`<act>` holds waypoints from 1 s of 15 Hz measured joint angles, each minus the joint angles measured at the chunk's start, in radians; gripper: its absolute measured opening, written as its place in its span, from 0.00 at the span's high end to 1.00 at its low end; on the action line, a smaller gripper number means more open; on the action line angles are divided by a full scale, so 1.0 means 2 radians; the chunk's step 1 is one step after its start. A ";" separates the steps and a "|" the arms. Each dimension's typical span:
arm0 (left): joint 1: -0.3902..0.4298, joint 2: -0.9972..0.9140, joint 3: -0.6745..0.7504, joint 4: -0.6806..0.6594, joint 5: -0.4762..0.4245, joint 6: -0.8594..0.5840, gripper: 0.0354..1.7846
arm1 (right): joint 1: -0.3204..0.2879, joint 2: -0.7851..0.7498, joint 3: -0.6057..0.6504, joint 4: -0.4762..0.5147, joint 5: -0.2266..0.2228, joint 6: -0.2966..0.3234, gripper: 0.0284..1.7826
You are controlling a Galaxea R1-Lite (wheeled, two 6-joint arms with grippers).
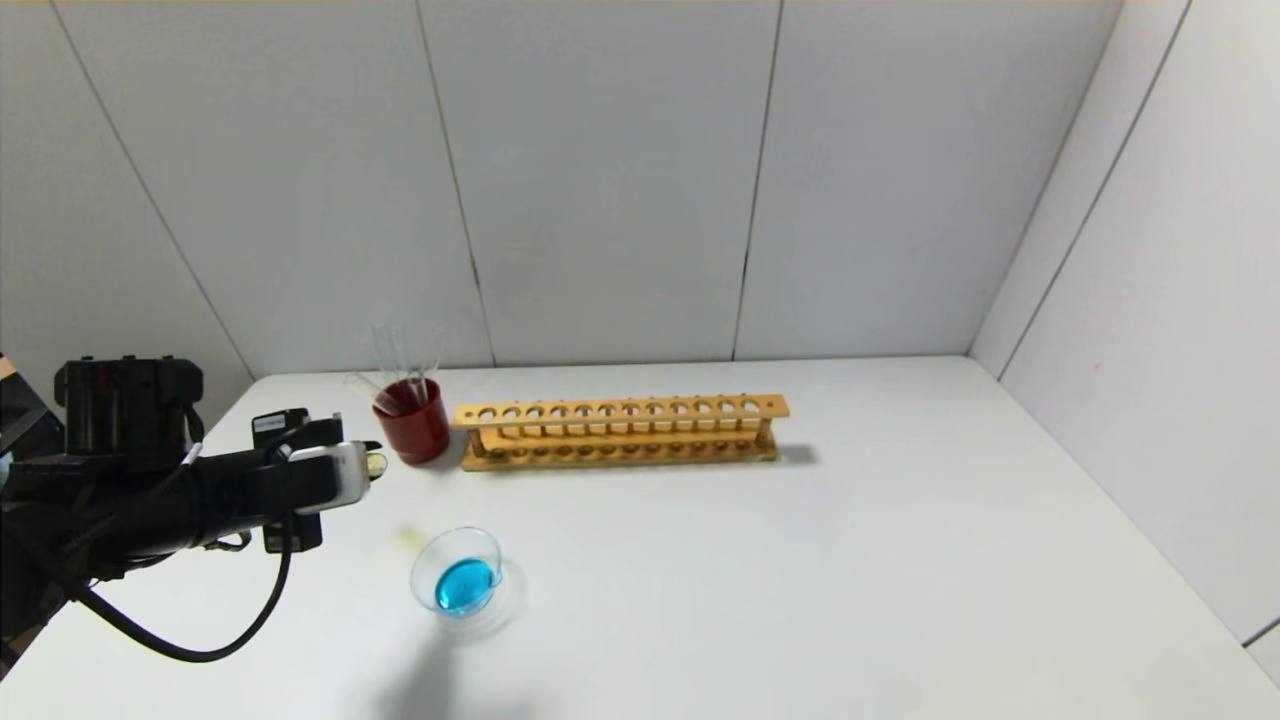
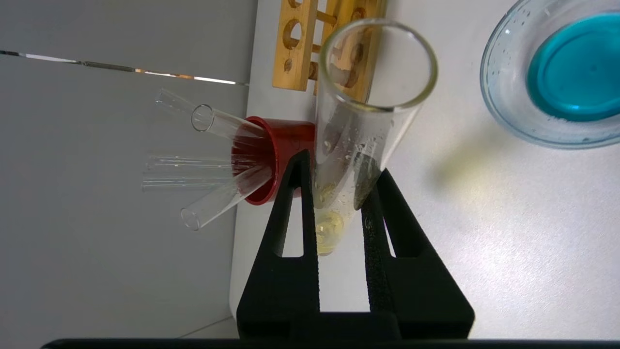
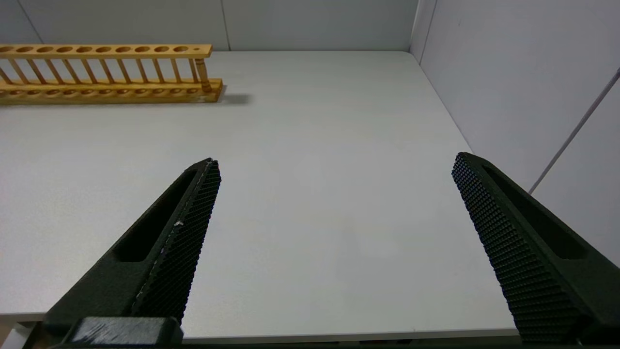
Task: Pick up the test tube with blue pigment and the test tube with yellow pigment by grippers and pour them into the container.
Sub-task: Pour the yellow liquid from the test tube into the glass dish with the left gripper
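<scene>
My left gripper (image 1: pixel 372 464) is shut on the test tube with yellow pigment (image 2: pixel 339 145), between the red cup and the container. In the left wrist view the left gripper (image 2: pixel 341 165) pinches the tube low down. A little yellow liquid sits in its round bottom and its mouth faces the wrist camera. The container (image 1: pixel 455 545) is a clear glass dish holding teal-blue liquid, on the table just right of and nearer than the gripper; it also shows in the left wrist view (image 2: pixel 503 106). No tube with blue liquid shows. My right gripper (image 3: pixel 335 160) is open and empty over the table's near right edge.
A dark red cup (image 1: pixel 415 430) holds several empty clear tubes (image 2: pixel 218 121) behind the left gripper. An empty wooden tube rack (image 1: pixel 620 430) stands right of the cup. A faint yellow tint (image 1: pixel 410 538) lies on the table beside the dish. Walls close the back and right.
</scene>
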State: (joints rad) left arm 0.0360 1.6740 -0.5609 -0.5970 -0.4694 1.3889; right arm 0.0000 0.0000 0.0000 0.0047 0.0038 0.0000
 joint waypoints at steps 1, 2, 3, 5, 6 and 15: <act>0.000 0.000 0.001 0.006 0.000 0.006 0.84 | 0.000 0.000 0.000 0.000 0.000 0.000 0.02; -0.001 0.000 0.003 0.007 0.000 0.009 0.84 | 0.000 0.000 0.000 0.000 0.000 0.000 0.02; -0.001 0.001 0.004 0.007 0.002 0.014 0.84 | 0.000 0.000 0.000 0.000 0.000 0.000 0.02; -0.001 0.003 0.003 0.007 0.007 0.036 0.84 | 0.000 0.000 0.000 0.000 0.000 0.000 0.02; -0.001 0.005 0.002 0.006 0.009 0.048 0.84 | 0.000 0.000 0.000 0.000 0.000 0.000 0.02; -0.018 0.017 -0.002 0.000 0.015 0.097 0.84 | 0.000 0.000 0.000 0.000 0.000 0.000 0.02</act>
State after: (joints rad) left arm 0.0009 1.7072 -0.5651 -0.5970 -0.4402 1.5828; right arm 0.0000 0.0000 0.0000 0.0047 0.0043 0.0000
